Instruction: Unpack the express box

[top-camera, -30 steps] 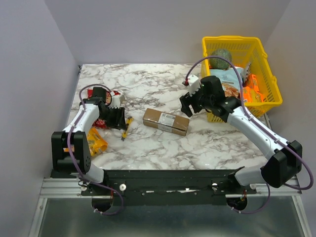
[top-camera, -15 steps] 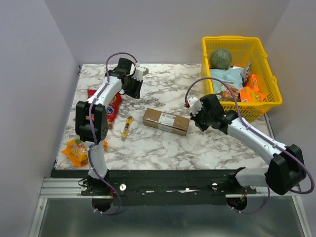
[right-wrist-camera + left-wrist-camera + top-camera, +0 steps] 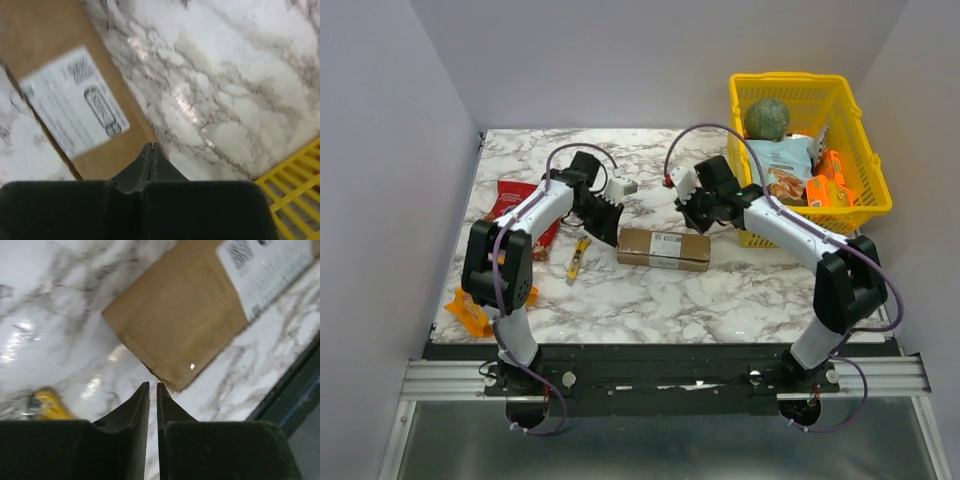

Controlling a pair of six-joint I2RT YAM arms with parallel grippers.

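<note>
The box (image 3: 664,248) lies flat near the middle of the desk (image 3: 720,300), label up. The left end effector (image 3: 153,386) hangs just off the box's left corner, fingers all but pressed together with nothing between them. The right end effector (image 3: 152,146) is at the box's far edge by the label, fingers pressed together and empty. A yellow cutter (image 3: 578,258) lies left of the box.

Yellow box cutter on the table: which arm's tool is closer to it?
Left. The left tool sits just right of the yellow box cutter, at the express box's left end. The right tool is near the box's right end, farther off.
</note>
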